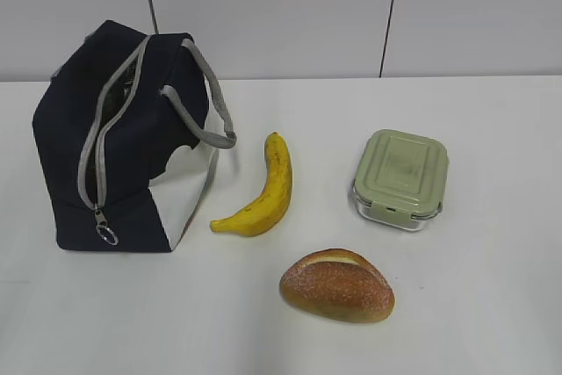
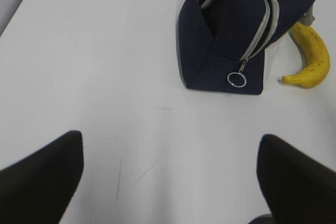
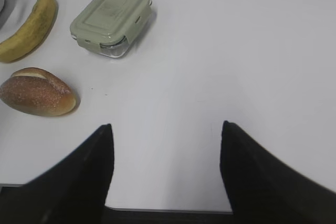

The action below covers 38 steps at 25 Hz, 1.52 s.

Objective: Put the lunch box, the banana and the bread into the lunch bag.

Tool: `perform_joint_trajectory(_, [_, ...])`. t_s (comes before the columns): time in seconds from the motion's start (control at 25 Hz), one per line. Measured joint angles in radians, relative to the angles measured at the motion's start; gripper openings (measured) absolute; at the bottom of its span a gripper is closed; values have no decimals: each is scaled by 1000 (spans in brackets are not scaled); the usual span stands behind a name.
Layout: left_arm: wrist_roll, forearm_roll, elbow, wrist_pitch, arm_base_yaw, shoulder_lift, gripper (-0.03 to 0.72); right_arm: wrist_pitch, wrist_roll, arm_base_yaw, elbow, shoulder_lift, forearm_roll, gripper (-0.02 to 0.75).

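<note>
where wall panels (image 1: 263,6) rise, white table (image 1: 492,305) spreads.

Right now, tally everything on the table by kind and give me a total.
Bags: 1, the navy lunch bag
Fruit: 1, the banana
Baked goods: 1, the bread
Containers: 1, the lunch box with its green lid on
Total: 4

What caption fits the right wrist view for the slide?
Open right gripper above the bare table, with lunch box, banana and bread ahead-left.
</note>
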Motion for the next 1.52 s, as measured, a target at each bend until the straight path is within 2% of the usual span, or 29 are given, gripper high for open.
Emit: perform_joint_trajectory(1.52, [1, 0, 0, 0, 0, 0, 616, 0, 0, 0, 0, 0, 0, 471])
